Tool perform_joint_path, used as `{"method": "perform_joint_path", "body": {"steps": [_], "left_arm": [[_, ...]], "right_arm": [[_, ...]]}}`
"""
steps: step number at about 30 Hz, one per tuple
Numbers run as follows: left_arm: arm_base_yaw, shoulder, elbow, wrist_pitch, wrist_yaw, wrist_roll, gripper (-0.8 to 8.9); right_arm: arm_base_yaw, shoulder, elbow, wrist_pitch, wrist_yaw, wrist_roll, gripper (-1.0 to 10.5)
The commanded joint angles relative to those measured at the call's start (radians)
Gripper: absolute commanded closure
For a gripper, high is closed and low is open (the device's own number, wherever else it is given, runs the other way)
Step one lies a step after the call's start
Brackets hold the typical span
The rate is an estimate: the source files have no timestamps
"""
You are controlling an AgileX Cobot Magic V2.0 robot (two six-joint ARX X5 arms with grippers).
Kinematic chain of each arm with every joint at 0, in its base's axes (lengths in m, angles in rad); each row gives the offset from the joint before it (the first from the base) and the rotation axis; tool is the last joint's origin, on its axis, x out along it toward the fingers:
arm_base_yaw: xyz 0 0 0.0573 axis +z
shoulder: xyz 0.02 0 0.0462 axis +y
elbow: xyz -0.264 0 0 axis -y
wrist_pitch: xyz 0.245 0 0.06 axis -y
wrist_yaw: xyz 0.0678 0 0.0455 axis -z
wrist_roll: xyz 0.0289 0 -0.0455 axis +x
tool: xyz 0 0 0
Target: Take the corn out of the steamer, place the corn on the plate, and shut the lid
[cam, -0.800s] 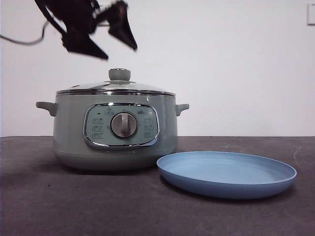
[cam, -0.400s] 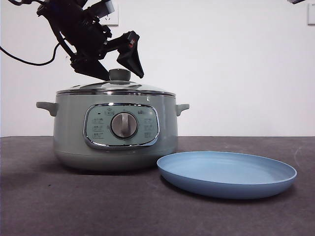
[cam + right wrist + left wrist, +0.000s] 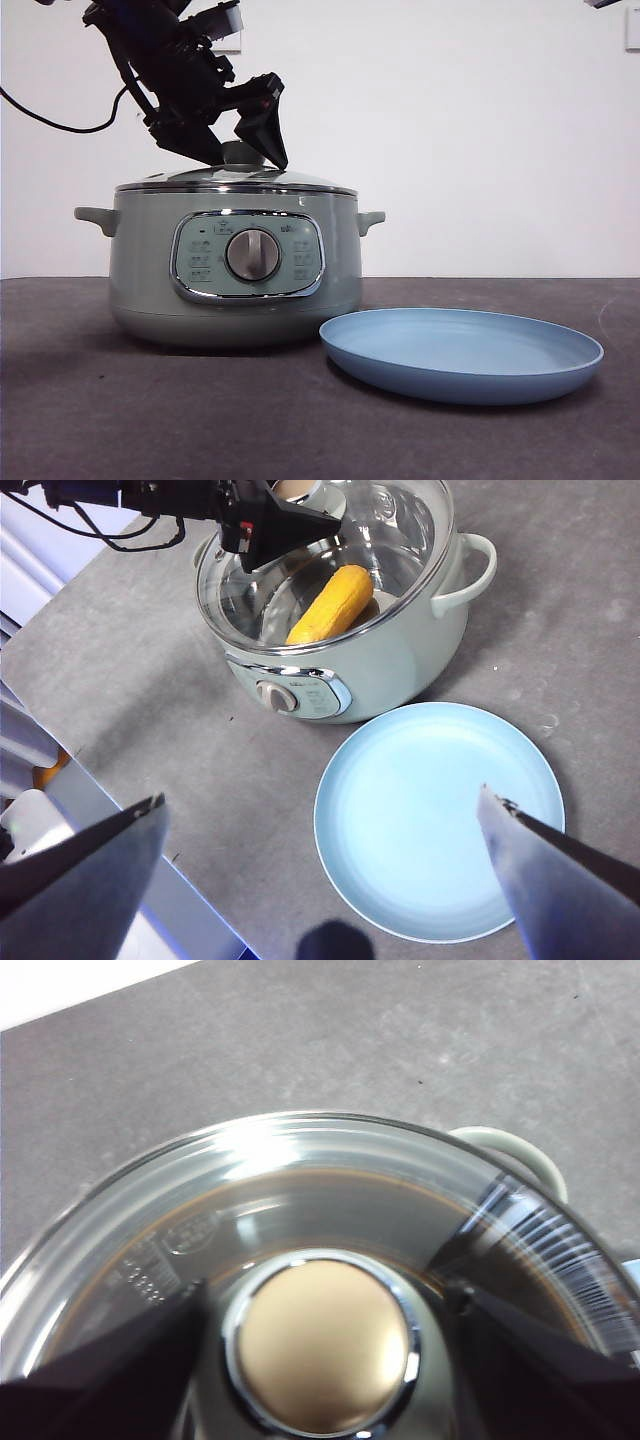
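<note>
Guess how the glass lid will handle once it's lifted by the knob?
Probably rigid and fairly heavy for its size: the lid is domed glass with a chrome rim. Likely fragile if dropped, being glass. The knob is round and smooth, so it may slip or let the lid swing; the left gripper has its open jaws either side of it.

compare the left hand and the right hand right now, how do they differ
The left hand is low over the steamer, open jaws either side of the lid knob; the right hand hangs high above the plate, near nothing. The left hand's jaws are set about knob-wide; the right hand's jaws are spread somewhat wider. Both are open and hold nothing.
</note>
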Motion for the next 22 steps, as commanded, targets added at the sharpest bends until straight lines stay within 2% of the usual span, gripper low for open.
{"method": "perform_joint_path", "body": {"steps": [1,3,6,22], "left_arm": [[-0.005,0.008,-0.005,-0.018,0.003,0.003,6.05],[-0.005,0.008,-0.005,-0.018,0.005,0.003,7.22],[-0.005,0.008,-0.005,-0.018,0.006,-0.003,8.21],[-0.003,-0.032,-0.005,0.006,0.007,-0.004,8.22]], "right_arm": [[0.001,0.0,0.005,0.002,0.002,0.002,3.8],[0.001,0.0,0.005,0.001,0.003,0.002,3.8],[0.001,0.0,0.005,0.001,0.003,0.002,3.8],[0.001,0.0,0.005,0.002,0.003,0.002,3.8]]}}
